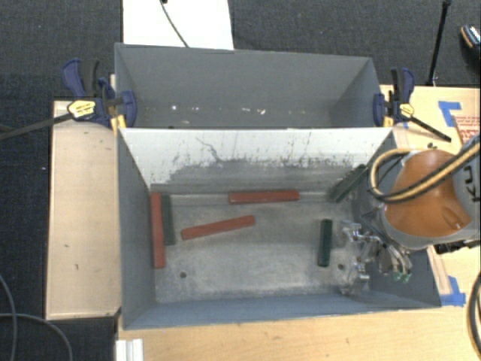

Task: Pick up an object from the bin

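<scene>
My gripper is low in the bin's front right corner, under the orange cover on the wrist. Just to its left a short dark green stick lies on the floor, pointing front to back and apart from the gripper. A second dark green stick rests slanted in the back right corner, above the gripper in the view. Nothing can be seen held in the gripper.
A red-brown stick lies along the back wall and another lies slanted mid-floor. Against the left wall a red-brown stick and a dark green one lie side by side.
</scene>
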`<state>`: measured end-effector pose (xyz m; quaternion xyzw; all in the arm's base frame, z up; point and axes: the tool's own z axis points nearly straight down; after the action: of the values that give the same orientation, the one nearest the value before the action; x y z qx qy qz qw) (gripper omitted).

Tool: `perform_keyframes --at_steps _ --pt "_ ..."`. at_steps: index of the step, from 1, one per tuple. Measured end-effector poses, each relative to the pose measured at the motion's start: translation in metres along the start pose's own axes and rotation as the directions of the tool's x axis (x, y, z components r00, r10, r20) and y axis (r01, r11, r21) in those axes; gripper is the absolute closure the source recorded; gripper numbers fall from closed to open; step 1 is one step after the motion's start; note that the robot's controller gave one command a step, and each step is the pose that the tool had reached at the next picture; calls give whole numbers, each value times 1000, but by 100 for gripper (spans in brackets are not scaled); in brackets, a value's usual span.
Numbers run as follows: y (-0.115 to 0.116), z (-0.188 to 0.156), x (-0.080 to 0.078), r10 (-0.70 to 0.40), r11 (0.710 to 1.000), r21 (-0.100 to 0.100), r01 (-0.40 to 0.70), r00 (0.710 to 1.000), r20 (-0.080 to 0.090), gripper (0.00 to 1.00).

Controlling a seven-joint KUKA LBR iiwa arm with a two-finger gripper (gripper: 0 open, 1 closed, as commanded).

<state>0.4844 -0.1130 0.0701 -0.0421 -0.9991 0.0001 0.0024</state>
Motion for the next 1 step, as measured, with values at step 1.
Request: perform_keyframes --at_steps 1 --pt "69 -1 -25 -452 892 2 452 892 11 0"
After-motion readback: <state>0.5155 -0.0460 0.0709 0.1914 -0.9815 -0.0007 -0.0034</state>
